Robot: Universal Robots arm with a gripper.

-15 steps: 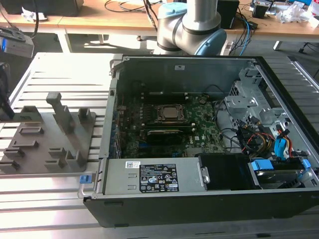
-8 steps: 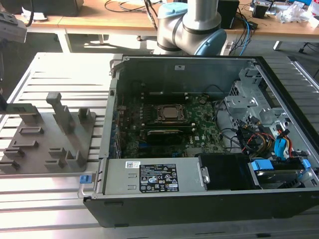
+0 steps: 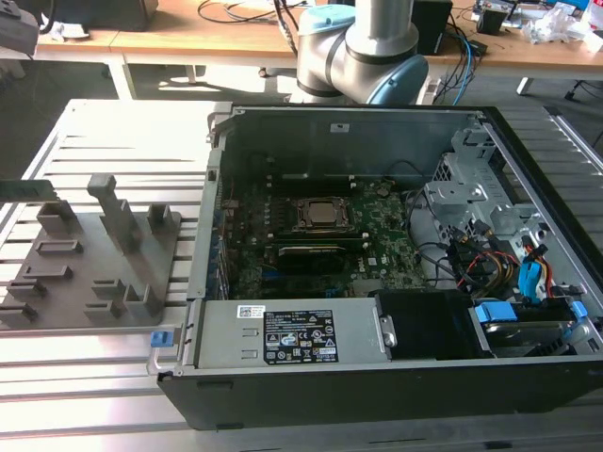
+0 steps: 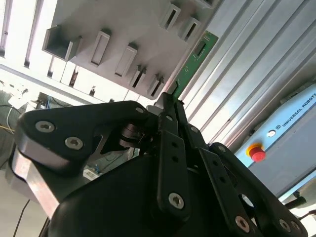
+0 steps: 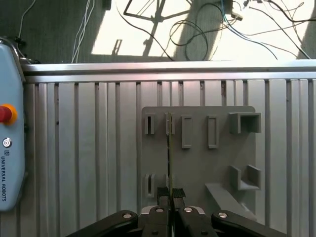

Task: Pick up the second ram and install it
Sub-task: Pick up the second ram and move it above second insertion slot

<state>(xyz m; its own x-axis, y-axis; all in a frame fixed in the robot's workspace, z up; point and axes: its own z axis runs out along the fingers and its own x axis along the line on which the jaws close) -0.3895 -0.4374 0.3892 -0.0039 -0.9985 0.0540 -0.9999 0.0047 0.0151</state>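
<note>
Second ram is held clamped at one end between the fingers, over the grey holder plate on the table. Clearance from the slots cannot be told. Risk judged: with an end-only grip, the stick could be tilted or slipped, then snagged on a holder block.

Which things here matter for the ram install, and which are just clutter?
Job:
- ram
- gripper, shut on the ram
- holder
- motherboard in the open case

Lying about:
- pendant
- floor cables
- desk
</note>
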